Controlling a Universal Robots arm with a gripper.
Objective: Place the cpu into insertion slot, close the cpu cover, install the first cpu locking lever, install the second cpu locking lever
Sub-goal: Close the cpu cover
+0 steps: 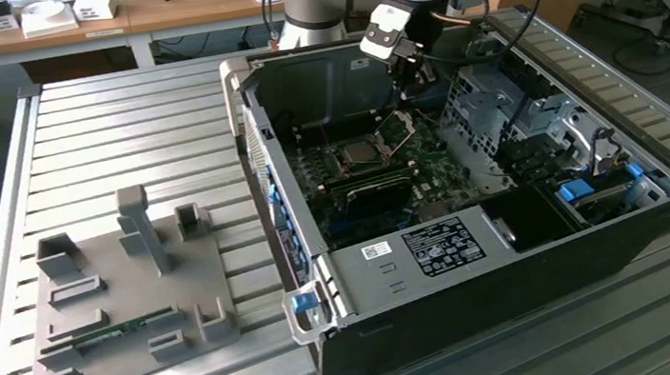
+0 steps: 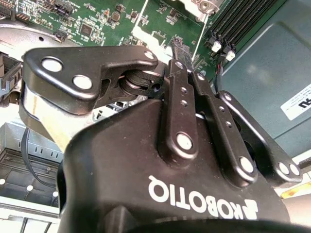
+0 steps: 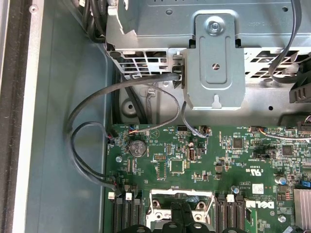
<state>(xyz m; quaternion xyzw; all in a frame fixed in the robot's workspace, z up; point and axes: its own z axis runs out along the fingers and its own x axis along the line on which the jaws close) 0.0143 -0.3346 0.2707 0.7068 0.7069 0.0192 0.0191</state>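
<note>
Well, I'm reaching down into the open computer case (image 1: 473, 266), which sits on the slatted metal table (image 1: 110, 129). In the exterior view my claw (image 1: 415, 87) hangs over the far part of the green circuit board (image 1: 436, 170), close to the case's back wall.

My fingers (image 2: 182, 92) are drawn in tight against each other in the second wrist view. I can make out nothing between them, so I'd say I have hold of nothing.

The cpu (image 1: 360, 153) lies flat in the insertion slot (image 1: 338, 149), its silvery top facing up. The cpu cover (image 1: 399, 130) is not down on it. It stands tilted up at the edge of the slot toward the exterior view's right, just below my claw. In the first wrist view my fingertips (image 3: 182, 216) are right at that silvery frame (image 3: 158, 199), which sits between rows of black memory slots (image 3: 228, 208). Whether I'm touching it I cannot tell.

Beyond the frame in that view runs more green board, then a grey metal bracket (image 3: 216, 63) with dark cables (image 3: 87, 126) looping beside it. Out on the table, toward the exterior view's left and well apart from the case, lies a grey fixture tray (image 1: 131, 299)
</note>
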